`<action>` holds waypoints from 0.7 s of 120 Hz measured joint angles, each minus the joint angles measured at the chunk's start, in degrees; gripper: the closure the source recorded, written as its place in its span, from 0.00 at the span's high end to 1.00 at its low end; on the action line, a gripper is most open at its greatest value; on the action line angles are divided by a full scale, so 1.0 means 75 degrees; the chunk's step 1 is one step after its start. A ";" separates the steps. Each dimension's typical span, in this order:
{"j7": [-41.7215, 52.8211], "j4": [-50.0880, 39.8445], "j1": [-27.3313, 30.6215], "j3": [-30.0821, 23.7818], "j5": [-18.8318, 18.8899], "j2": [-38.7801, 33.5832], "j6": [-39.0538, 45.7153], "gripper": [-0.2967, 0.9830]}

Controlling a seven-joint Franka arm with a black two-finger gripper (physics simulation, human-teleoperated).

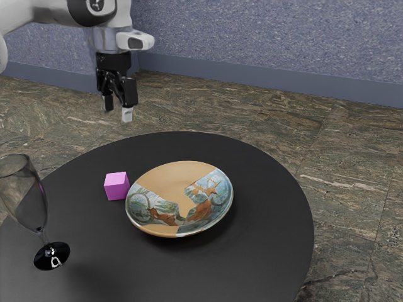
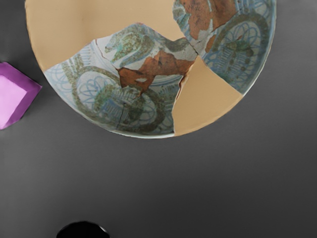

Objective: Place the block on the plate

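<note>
Black and round-edged, the desk (image 1: 264,251) spreads beneath the pale arm (image 1: 38,14). The painted plate (image 1: 173,173) rests upon it. From where I stand, the hand (image 1: 118,111) hangs high, and the pink block (image 1: 117,187) lies well below it, on the desk just beside the plate, toward the exterior view's left. One corner faces plateward; I'd judge the hand needs a sideways shift, perhaps a turn, then descent. It points downward, its fingers (image 1: 130,93) parted, gripping nothing.
</note>
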 joint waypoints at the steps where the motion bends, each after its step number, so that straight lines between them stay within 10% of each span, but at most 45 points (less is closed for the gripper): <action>1: 0.0041 -0.0001 0.0006 0.0000 0.0000 0.0002 0.0072 0.77; 84: 0.2519 -0.2313 0.0495 -0.0025 -0.0054 0.0652 0.3632 0.77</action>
